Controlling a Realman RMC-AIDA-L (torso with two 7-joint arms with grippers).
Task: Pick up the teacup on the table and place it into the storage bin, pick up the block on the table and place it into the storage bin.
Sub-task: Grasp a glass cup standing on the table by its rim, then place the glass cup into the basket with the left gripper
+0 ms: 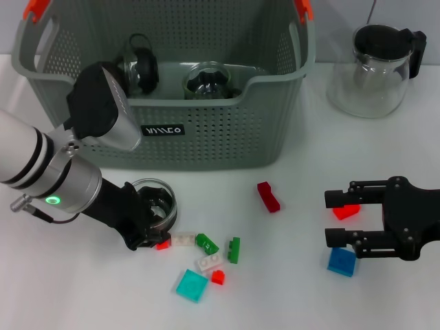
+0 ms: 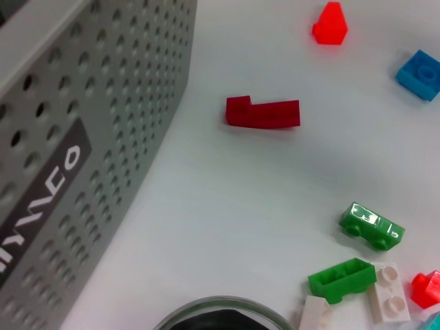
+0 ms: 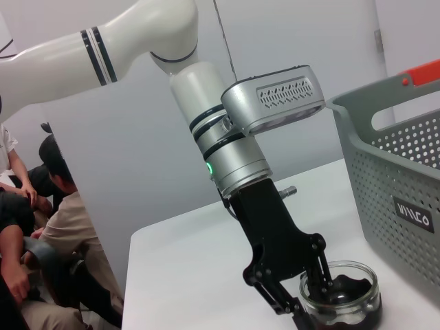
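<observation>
- The left gripper [image 1: 152, 221] is sitting at the lower left of the head frame, reaching down over the glass teacup [image 1: 155, 198]; in the right wrist view one black finger [image 3: 323, 275] is dipping inside the cup and the other is lying outside its wall, so the jaws are straddling the rim, partly open; whether they are pressing on the glass I cannot tell.
- The teacup is standing upright on the white table [image 1: 82, 289], just in front of the storage bin [image 1: 206, 137], near the bin's black label [image 1: 163, 129].
- The grey-green perforated bin is filling the upper left and centre of the head frame, with orange-red clips [image 1: 36, 8] on its handles; two glass vessels with dark parts are lying inside it.
- Right of the cup, a cluster of small bricks is lying at lower centre: a white brick [image 1: 183, 238], two green bricks [image 1: 206, 243], a second white one [image 1: 210, 260], a small red piece [image 1: 218, 277] and a teal tile [image 1: 191, 284].
- A dark red block [image 1: 268, 196] is lying alone, centre right, apart from the cluster.
- A glass jug with black lid [image 1: 375, 65] is standing at the upper right.
- The right gripper [image 1: 335, 218] is hovering at the lower right, jaws wide apart and holding nothing, with a red-orange block [image 1: 346, 212] between its fingers' line and a blue block [image 1: 342, 262] just below it.
</observation>
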